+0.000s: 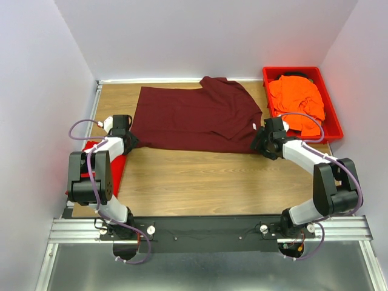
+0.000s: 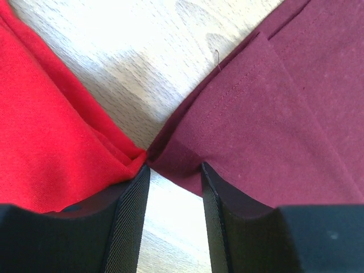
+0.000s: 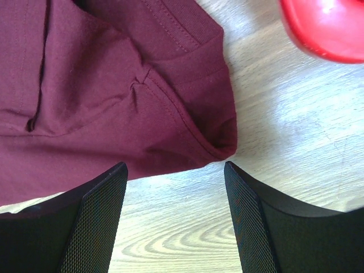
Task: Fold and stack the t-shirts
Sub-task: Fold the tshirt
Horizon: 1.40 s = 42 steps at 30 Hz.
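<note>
Red bin [image 1: 334,124] holds orange shirt [image 1: 297,97]; red shirt [image 1: 119,168] touches maroon shirt [image 1: 194,118] corner.

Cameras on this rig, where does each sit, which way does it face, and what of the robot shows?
Top external: above and behind the arm bases, looking down at the wooden table, dark maroon cloth t-shirt and red plastic bin; left arm and right arm show.
Left wrist: low, looking past the left gripper at a bright red cloth t-shirt.
Right wrist: low, looking past the right gripper at the maroon t-shirt's edge.
Shared: both wrist views show the maroon t-shirt's edge.
</note>
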### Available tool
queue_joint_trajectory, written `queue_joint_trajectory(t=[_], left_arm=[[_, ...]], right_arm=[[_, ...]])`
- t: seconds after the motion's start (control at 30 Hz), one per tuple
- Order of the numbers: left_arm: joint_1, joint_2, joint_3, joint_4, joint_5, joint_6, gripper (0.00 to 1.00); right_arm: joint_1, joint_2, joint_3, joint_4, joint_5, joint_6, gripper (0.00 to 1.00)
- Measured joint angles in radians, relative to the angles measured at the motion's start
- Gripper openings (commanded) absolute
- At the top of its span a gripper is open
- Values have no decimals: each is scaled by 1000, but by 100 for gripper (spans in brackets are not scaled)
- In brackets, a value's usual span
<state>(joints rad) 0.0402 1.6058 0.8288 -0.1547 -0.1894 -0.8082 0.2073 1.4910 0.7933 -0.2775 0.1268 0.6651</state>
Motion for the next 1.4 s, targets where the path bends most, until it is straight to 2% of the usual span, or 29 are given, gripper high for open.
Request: queue_joint_trajectory(t=[0.1,0.2,0.3,0.43,0.47,0.57,0.6,0.63,0.73,0.8,1.13,1.4], left_arm=[[1,1,0,0,-1,3,39],[3,2,0,0,-3,4,33],[4,5,0,1,-5,10,22],[4,16,2,8,-6,15,0],[4,17,5,9,-5,16,0],[4,22,11,9,-5,20,0],[4,22,12,8,-5,21,0],[4,22,13,6,-5,22,0],[4,22,24,-16,-9,26,0],[4,19,35,-31,-16,28,0],[3,-64,44,-87,-30,38,0],[3,-158,-30,-106,-30,42,0]], right_arm=[[-2,4,0,0,14,-3,67],[-6,16,0,1,23,-4,66],[-10,34,0,3,35,-4,62],[-11,58,5,16,48,-5,55],[-11,65,8,21,51,-5,53],[-11,86,24,27,65,-8,36],[-11,92,28,30,69,-10,26],[-11,98,32,30,71,-12,21],[-13,98,34,34,75,-12,10],[-16,88,32,34,75,-13,7],[-63,-63,-57,21,64,-14,4],[-70,-172,-153,-9,40,-5,4]])
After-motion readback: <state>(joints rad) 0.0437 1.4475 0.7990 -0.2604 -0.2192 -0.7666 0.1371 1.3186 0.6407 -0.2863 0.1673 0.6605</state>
